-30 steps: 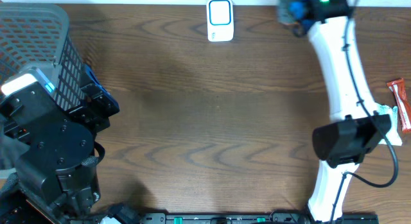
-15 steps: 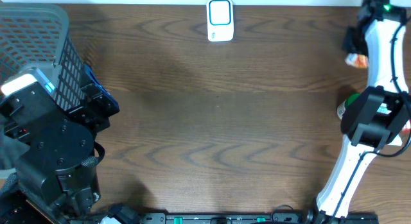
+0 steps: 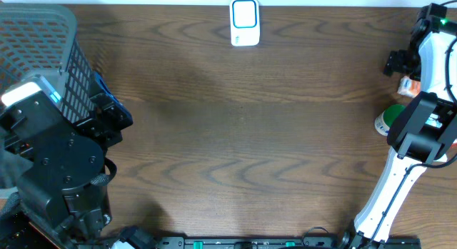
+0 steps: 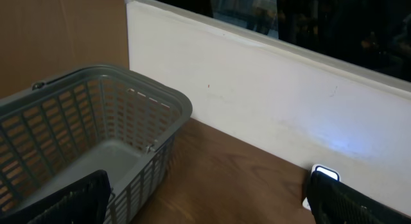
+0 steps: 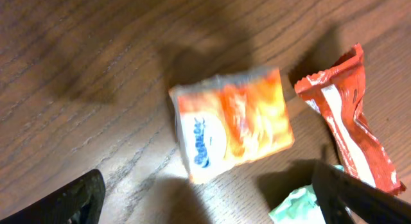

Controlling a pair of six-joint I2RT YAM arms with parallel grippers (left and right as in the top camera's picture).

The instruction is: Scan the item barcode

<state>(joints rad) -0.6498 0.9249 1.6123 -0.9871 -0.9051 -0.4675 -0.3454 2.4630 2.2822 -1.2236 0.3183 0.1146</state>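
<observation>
orange packet [image 5: 234,124] flat, long axis tilted up-right

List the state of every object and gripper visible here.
Left gripper: open, empty.
Right gripper: open, empty, over the orange packet.
Orange packet: flat on the table, free.
Red wrapper: on the table, untouched.
Basket: upright, nothing visible inside.
Scanner: at far edge, nothing before it.
</observation>
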